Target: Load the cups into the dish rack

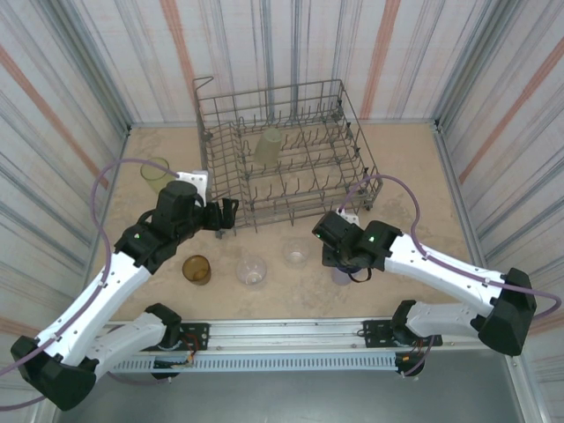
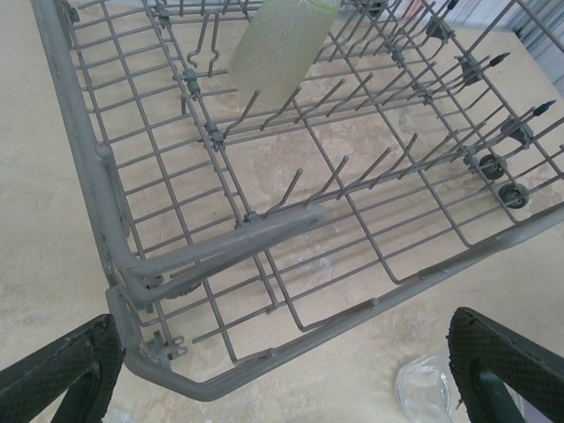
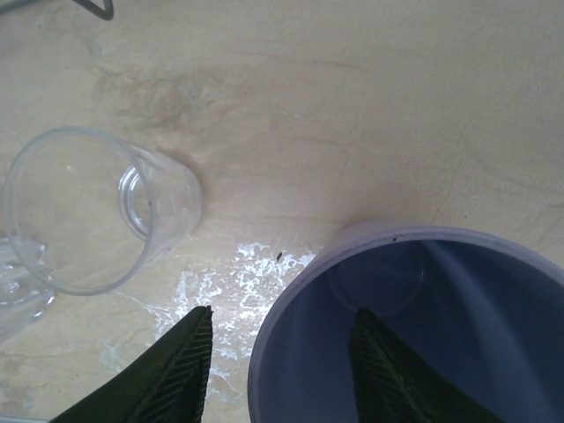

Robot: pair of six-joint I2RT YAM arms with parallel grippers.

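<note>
Your right gripper point(image 3: 280, 313) is straddling the rim of the lavender cup point(image 3: 423, 335), one finger inside and one outside, jaws partly apart and not pressing the wall. That cup is standing upright on the table point(image 1: 423, 194) toward its front edge, with a clear cup point(image 3: 97, 207) close on its left. Bare tabletop is lying open to the right of the dish rack point(image 1: 269, 92). Your left gripper point(image 2: 282, 317) is hovering spread wide at the rack's near corner, holding nothing. One yellow-green cup point(image 2: 278, 44) is resting among the tines.
</note>
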